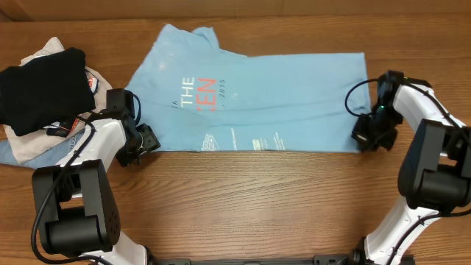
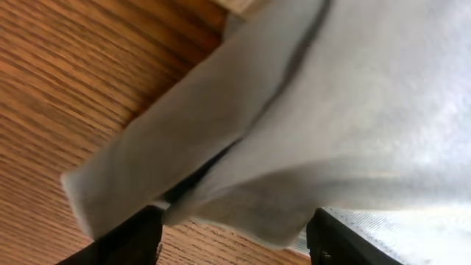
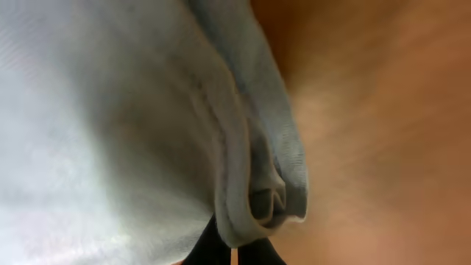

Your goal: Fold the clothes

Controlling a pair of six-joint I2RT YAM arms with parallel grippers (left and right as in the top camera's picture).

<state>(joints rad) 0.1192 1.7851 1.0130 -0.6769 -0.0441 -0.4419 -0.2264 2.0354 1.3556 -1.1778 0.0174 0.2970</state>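
The light sky-blue T-shirt lies flat on the wooden table, folded lengthwise, with red and white chest lettering facing up. My left gripper is at the shirt's lower left corner by the sleeve. In the left wrist view its fingers are open, spread wide, with a fold of the shirt between and just above them. My right gripper is at the shirt's lower right corner. In the right wrist view its fingers are shut on the bunched hem of the shirt.
A pile of other clothes lies at the far left: a black folded garment on top of a beige garment, with blue denim under them. Bare wooden table lies in front of the shirt.
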